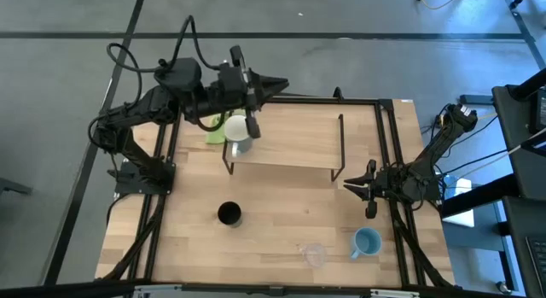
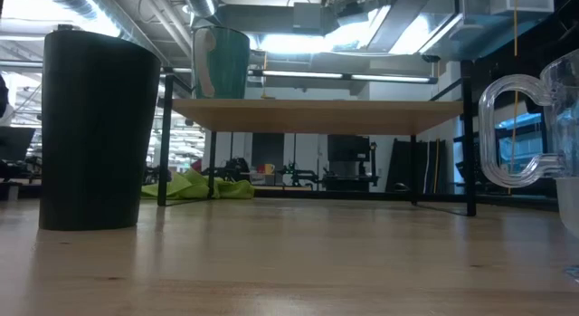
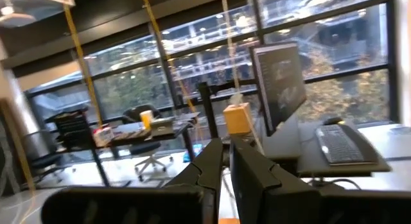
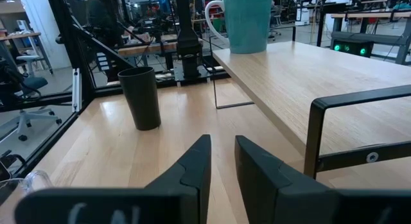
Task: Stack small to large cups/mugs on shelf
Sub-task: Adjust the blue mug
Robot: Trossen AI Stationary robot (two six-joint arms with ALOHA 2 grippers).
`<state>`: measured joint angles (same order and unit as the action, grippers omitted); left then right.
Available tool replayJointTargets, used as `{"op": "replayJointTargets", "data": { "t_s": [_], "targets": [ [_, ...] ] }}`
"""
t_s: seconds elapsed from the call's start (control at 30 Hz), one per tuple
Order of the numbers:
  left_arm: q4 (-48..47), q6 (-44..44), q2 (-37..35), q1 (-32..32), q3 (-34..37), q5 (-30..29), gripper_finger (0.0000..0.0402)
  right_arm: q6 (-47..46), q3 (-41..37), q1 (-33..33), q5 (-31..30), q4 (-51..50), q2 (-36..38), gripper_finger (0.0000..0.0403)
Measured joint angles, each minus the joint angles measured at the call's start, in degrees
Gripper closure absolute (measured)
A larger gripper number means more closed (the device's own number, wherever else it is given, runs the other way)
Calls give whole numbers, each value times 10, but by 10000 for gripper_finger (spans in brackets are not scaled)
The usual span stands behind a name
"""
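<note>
A handled mug [image 1: 239, 130], white from above and teal from the side [image 4: 247, 15], stands upright on the left end of the shelf [image 1: 290, 144]. The black cup [image 1: 229, 214] stands on the table in front of the shelf. The clear cup [image 1: 314, 254] and the light blue mug [image 1: 367, 242] stand near the table's front edge. My left gripper [image 1: 283, 83] hangs shut above the shelf's far left corner, pointing toward the right, with nothing in it. My right gripper [image 1: 351, 187] waits open at the shelf's right end, low over the table, facing the black cup [image 4: 144, 95].
A green cloth [image 1: 213, 129] lies on the table behind the shelf's left end. The shelf's black legs [image 4: 314, 134] stand just in front of my right gripper. Bare table lies between the black cup and the front cups.
</note>
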<state>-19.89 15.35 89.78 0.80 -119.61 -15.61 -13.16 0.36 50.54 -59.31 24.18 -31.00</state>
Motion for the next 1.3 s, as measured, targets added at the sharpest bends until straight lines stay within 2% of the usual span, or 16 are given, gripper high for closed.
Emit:
{"op": "replayJointTargets", "data": {
  "t_s": [0.23, 0.4, 0.67, 0.83, 0.97, 1.3],
  "targets": [
    [-28, -40, -2, -5, 0, -89, 376, 0, 0, 0, 0, 0, 0, 331],
    [-126, -46, -19, -29, -13, -123, 371, -1, 0, 0, 0, 0, 0, 331],
    [-506, -279, -35, -83, -145, -161, 370, 0, 0, 0, 0, 0, 0, 331],
    [-709, -429, -33, -122, -146, -126, 370, 0, 0, 0, 0, 0, 0, 331],
    [-697, -441, -36, -145, -92, -51, 370, -1, 0, 0, 0, 0, 0, 331],
    [-702, -420, -34, -205, 12, -16, 370, 0, 0, 0, 0, 0, 0, 331]
  ]
}}
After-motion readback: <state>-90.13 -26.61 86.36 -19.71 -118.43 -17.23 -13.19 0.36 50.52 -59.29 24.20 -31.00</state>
